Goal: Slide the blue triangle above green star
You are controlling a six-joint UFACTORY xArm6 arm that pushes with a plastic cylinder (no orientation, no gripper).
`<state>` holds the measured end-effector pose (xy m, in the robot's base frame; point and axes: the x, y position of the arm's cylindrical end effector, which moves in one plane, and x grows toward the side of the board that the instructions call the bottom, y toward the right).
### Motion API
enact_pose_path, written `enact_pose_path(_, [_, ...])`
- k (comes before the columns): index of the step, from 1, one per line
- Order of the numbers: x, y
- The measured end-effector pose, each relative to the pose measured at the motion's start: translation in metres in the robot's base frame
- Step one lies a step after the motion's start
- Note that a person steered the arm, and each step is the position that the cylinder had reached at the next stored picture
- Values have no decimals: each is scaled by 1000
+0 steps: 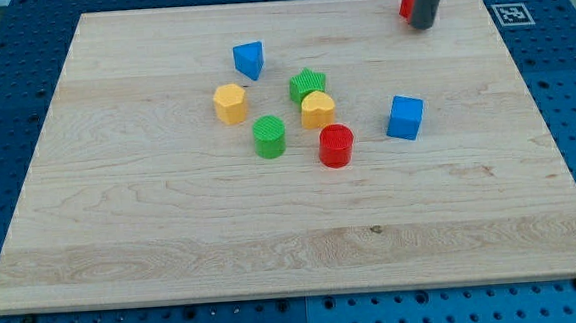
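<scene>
The blue triangle [249,60] lies on the wooden board, up and to the left of the green star [307,84]. The star sits near the board's middle, touching a yellow heart-shaped block [317,110] just below it. My tip [421,25] is at the view's top right, far to the right of both blocks. It stands right beside a red block [408,3] that it partly hides.
A yellow hexagon [229,103] sits left of the star. A green cylinder [269,137] and a red cylinder [335,146] lie below it. A blue cube [405,117] lies to the right. The wooden board [173,239] rests on a blue pegboard.
</scene>
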<state>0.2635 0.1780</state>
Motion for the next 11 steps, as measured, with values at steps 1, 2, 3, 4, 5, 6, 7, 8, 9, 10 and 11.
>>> enact_pose_path(1, [0,-79])
enact_pose_path(2, [-1,-168])
enact_pose_path(3, [-1,-265])
enact_pose_path(4, [38,-300])
enact_pose_path(5, [63,-281])
enact_pose_path(6, [57,-279])
enact_pose_path(7, [56,-268])
enact_pose_path(8, [63,-233])
enact_pose_path(9, [62,-200])
enact_pose_path(10, [62,-169])
enact_pose_path(11, [54,-150])
